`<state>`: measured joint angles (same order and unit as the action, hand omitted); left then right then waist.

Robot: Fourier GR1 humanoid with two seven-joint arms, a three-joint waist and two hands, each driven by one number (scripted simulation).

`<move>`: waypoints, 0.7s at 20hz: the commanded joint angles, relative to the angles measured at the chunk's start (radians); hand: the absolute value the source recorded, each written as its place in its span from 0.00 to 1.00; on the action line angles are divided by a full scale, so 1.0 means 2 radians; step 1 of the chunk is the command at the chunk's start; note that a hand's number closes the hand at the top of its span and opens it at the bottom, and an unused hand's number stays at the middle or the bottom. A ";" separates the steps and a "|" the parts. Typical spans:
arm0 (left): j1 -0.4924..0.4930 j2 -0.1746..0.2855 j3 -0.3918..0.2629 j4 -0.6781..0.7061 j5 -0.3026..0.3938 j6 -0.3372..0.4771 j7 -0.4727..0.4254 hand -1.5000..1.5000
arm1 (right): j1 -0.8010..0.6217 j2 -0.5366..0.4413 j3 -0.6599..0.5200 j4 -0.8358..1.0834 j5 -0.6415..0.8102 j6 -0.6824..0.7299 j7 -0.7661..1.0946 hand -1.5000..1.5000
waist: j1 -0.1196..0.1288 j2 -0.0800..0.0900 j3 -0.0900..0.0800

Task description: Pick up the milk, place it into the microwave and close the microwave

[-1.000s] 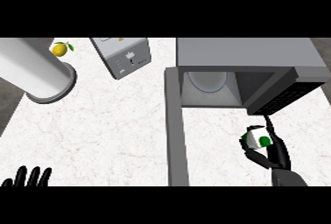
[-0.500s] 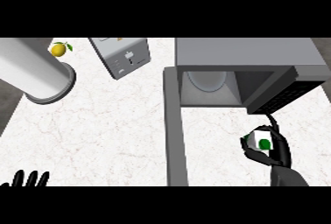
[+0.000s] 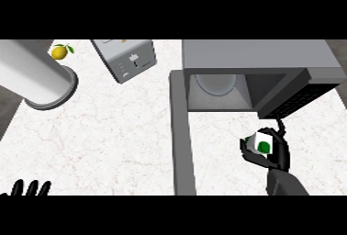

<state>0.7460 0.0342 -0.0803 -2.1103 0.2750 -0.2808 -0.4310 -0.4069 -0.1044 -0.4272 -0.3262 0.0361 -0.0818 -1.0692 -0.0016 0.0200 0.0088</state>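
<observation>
The milk point(image 3: 261, 144) is a small white carton with a green spot. My right hand point(image 3: 274, 153) is curled round it, holding it above the counter just in front of the microwave point(image 3: 257, 57). The microwave is grey and stands at the back right with its cavity point(image 3: 217, 89) facing me, a round turntable inside. Its grey door hangs open to the left, and its dark control panel is just above my hand. My left hand point(image 3: 28, 188) rests at the lower left edge, fingers up and straight.
The open door shows as a grey strip point(image 3: 181, 137) running down the counter from the microwave's left side. A wide grey cylinder point(image 3: 34, 78) stands at the back left with a lemon point(image 3: 60, 52) behind it. A grey toaster-like box point(image 3: 129, 57) sits at the back centre.
My right hand with the milk has drifted slightly to the left, staying in front of the microwave. My left hand has sunk lower at the bottom edge.
</observation>
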 commanded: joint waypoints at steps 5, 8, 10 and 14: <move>0.014 0.001 0.001 -0.005 0.008 -0.009 -0.005 0.00 | -0.039 0.021 0.029 -0.049 0.021 -0.031 -0.027 1.00 | 0.008 -0.012 -0.005; 0.015 0.001 0.007 -0.002 0.008 -0.009 -0.010 0.00 | -0.003 0.019 0.035 -0.068 0.021 -0.015 -0.041 1.00 | 0.002 -0.014 -0.005; -0.021 0.000 0.009 0.005 0.006 0.006 0.012 0.00 | -0.020 0.032 0.044 -0.086 0.023 -0.023 -0.020 1.00 | -0.006 -0.014 -0.006; 0.023 0.003 -0.003 -0.010 0.003 -0.010 0.001 0.00 | 0.030 0.017 0.059 -0.126 0.025 -0.013 0.009 1.00 | -0.011 -0.019 -0.007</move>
<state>0.7643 0.0369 -0.0805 -2.1128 0.2793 -0.2917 -0.4285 -0.3466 -0.0539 -0.3753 -0.4670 0.0382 -0.1228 -1.0171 -0.0295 0.0120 0.0155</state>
